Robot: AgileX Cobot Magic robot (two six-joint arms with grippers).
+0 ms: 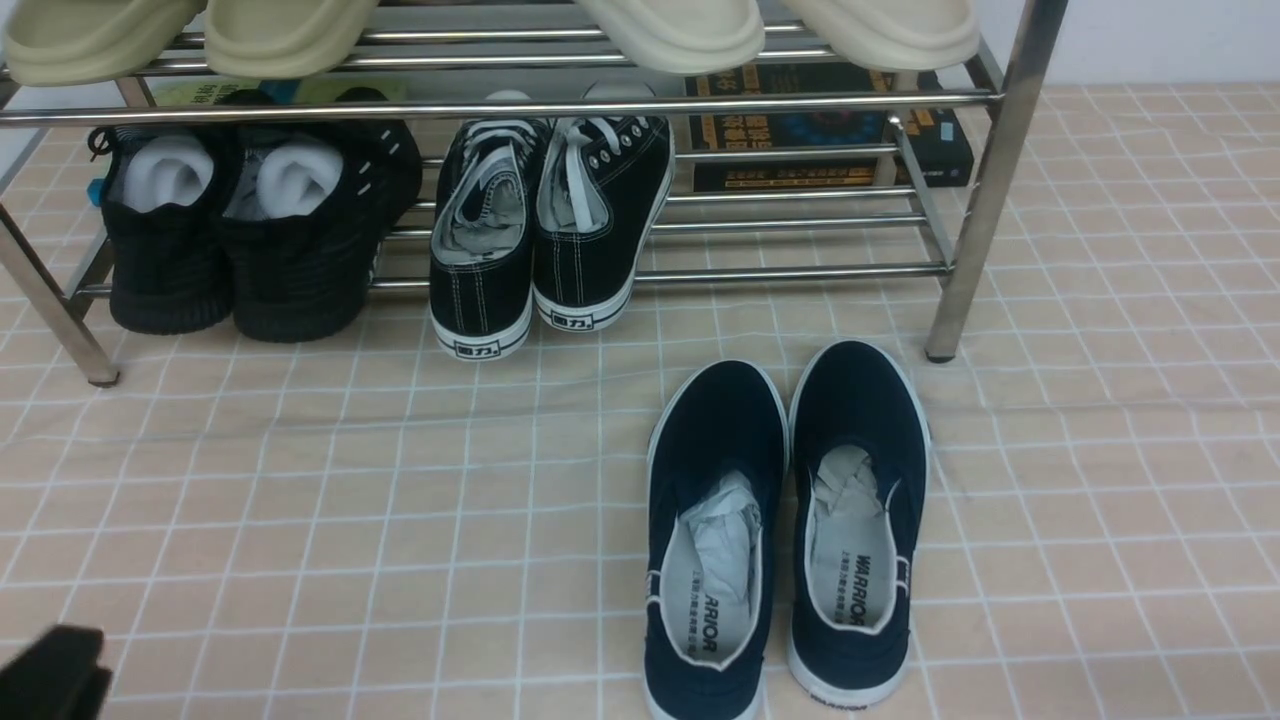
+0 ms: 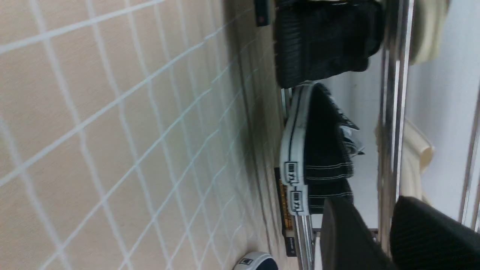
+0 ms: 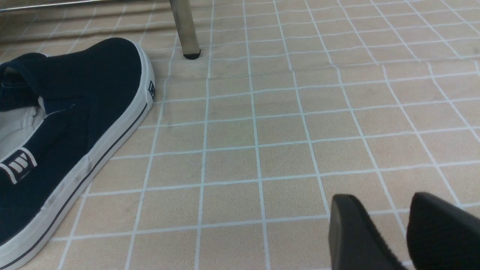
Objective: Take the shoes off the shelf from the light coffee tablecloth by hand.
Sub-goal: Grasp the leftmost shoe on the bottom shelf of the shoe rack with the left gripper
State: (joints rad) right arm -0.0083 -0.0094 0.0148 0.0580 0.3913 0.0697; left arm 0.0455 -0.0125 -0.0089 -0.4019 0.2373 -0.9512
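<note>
Rn the black knits [image 1: 290, 270] are on the rack's [image 1: 560, 110] lower tier, at its L end, side by side, w/ heels poking out past the front bar. White paper [image 1: 298, 178] is stuffed in both; soles are black & ribbed, and small white dashes run along the side of the R shoe.

L gripper [image 2: 375, 210]: jaws part-open, a modest gap btwn the blurry tips, nothing held. In the front view only a dark, blurred bit of the L arm [image 1: 55, 670] pokes in at the bottom L corner, over the cloth [image 1: 400, 480] & well apart from the knits. R gripper [image 3: 382, 198]: also part-open w/ a gap, nothing in it, cloth in view past the tips; that arm isn't in the front view.

Just R of the knits, same tier: black lace-ups [image 1: 485, 270], white soles, heels out too. Top tier has clogs [image 1: 290, 35], 2 greenish on the L & 2 cream on the R. Dark boxes [image 1: 790, 130] sit behind the lower bars, toward the R end. Navy slip-ons [image 1: 720, 450] are on the cloth in front of the rack, R of center, toes twd it, paper inside, "WARRIOR" on the insoles. Cloth is beige w/ a white grid, lightly creased.
</note>
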